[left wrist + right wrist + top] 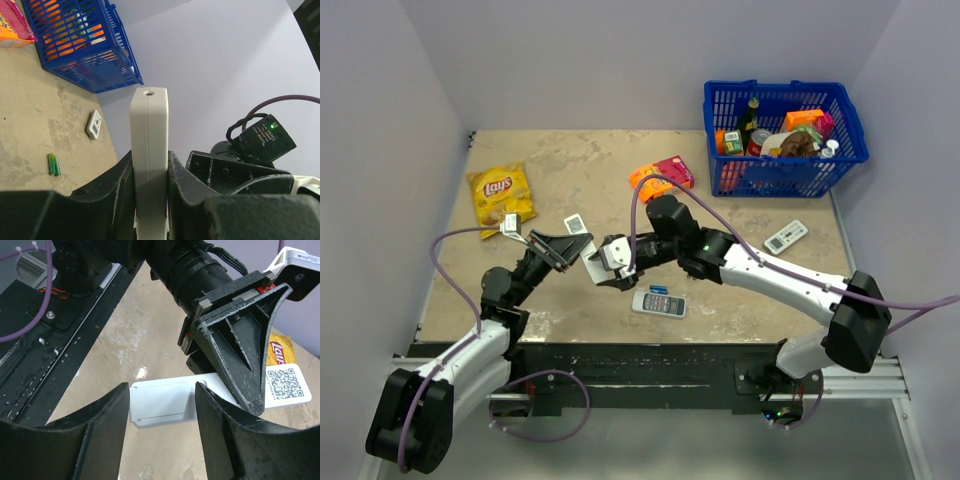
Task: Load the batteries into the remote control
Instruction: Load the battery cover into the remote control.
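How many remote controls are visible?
3. The slim white remote is in the left gripper; a remote with a display lies near the front edge; a grey-white remote lies near the blue basket. Others may be hidden.

The remote control (149,125) is a slim, plain white stick. A seam runs down its narrow edge and there is a small round hole in its end face. In the left wrist view it stands upright in the middle of the frame, its lower part clamped in my left gripper (149,172). In the right wrist view one end lies across the lower centre, broad face up, with the thin outline of a cover panel.
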